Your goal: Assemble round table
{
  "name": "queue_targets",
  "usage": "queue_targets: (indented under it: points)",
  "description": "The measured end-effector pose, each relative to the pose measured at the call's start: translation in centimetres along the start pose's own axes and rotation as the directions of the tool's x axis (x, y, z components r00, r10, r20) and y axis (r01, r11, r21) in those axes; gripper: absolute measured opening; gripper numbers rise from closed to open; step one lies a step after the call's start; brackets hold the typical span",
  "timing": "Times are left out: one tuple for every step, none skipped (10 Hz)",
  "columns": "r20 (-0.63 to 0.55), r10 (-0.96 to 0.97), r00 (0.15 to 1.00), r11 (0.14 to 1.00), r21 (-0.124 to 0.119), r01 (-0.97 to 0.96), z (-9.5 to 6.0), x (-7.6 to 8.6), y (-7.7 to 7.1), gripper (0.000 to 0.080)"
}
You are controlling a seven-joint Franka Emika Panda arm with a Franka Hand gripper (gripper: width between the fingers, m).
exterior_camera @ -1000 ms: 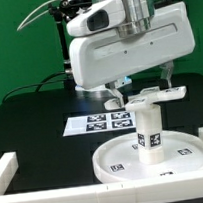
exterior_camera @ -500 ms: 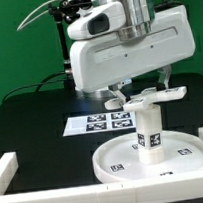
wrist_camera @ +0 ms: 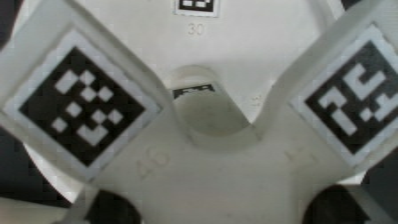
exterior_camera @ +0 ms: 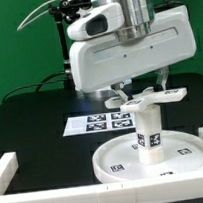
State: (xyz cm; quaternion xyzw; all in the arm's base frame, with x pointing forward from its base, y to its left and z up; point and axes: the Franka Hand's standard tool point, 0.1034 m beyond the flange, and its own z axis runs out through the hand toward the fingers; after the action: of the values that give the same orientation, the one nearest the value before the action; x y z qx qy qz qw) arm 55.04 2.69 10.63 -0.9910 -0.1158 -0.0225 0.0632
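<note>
Done: leg point(exterior_camera: 148, 135) upright at the middle of the disc point(exterior_camera: 117, 160) | Now: we see gripper point(exterior_camera: 145, 90) clamped on cross base point(exterior_camera: 150, 99) atop leg | Left: fastening base, we judge

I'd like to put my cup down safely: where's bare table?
Bare black table lies on the exterior view's left, between the marker board and the border block. Crowded: the round disc, leg and cross-shaped base under the fingers.

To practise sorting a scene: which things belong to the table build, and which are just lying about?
Job: large rimmed white plastic disc; short thick white cylinder leg; flat white cross-shaped base.
Lying about: thin white marker board; white border blocks.
</note>
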Motion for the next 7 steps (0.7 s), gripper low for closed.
queue_targets:
  points:
    - [-0.006, 0.098, 0.995, 0.995, 0.006, -0.098, 0.03, 0.08, -0.02, 0.0443]
    - [-0.011, 0.215, 0.976, 0.976, 0.013, -0.215, 0.04, 0.11, -0.03, 0.0443]
    - [-0.015, 0.332, 0.943, 0.943, 0.015, -0.331, 0.06, 0.12, -0.13, 0.0445]
    - [-0.019, 0.442, 0.897, 0.897, 0.016, -0.441, 0.09, 0.13, -0.22, 0.0445]
    - [-0.024, 0.456, 0.889, 0.89, 0.016, -0.456, 0.09, 0.14, -0.18, 0.0445]
    - [-0.023, 0.528, 0.849, 0.849, 0.019, -0.528, 0.08, 0.14, -0.21, 0.0446]
    - [-0.021, 0.588, 0.809, 0.809, 0.02, -0.588, 0.08, 0.15, -0.22, 0.0446]
